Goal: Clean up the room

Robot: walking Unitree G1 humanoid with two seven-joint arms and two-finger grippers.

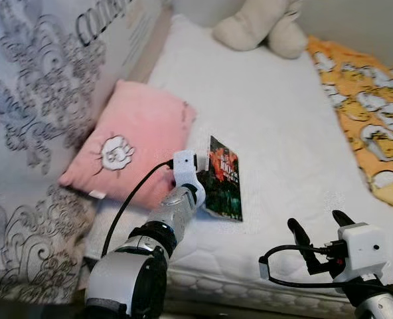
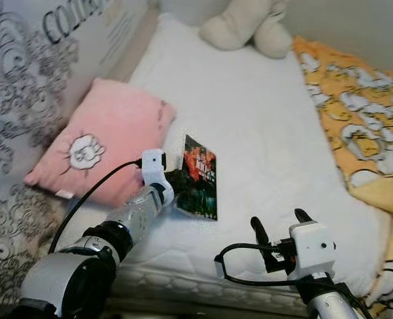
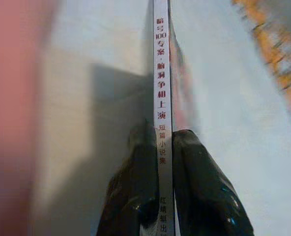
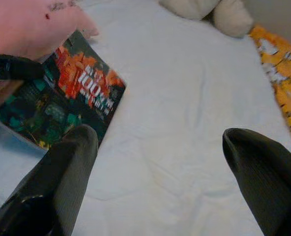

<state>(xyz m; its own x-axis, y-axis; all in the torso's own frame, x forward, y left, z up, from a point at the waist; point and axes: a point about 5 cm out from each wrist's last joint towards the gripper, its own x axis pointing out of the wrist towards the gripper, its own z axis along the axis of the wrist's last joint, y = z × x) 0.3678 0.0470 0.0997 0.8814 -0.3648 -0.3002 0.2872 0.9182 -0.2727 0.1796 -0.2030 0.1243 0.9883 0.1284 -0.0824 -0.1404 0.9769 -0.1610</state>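
Note:
A dark book (image 1: 224, 179) with a red and green cover is held tilted up off the white mattress (image 1: 269, 113), just right of a pink pillow (image 1: 133, 143). My left gripper (image 1: 201, 175) reaches in from the pillow side and is shut on the book's spine edge. In the left wrist view both black fingers (image 3: 199, 182) press either side of the white spine (image 3: 161, 88). My right gripper (image 1: 319, 224) hovers open over the mattress near its front edge, right of the book and holding nothing. The book's cover (image 4: 62, 101) lies ahead of it to one side.
A beige plush toy (image 1: 263, 23) sits at the head of the bed. An orange-yellow patterned blanket (image 1: 369, 100) covers the right side. A grey patterned quilt (image 1: 30, 100) hangs along the left. The mattress front edge (image 1: 249, 289) is close below my arms.

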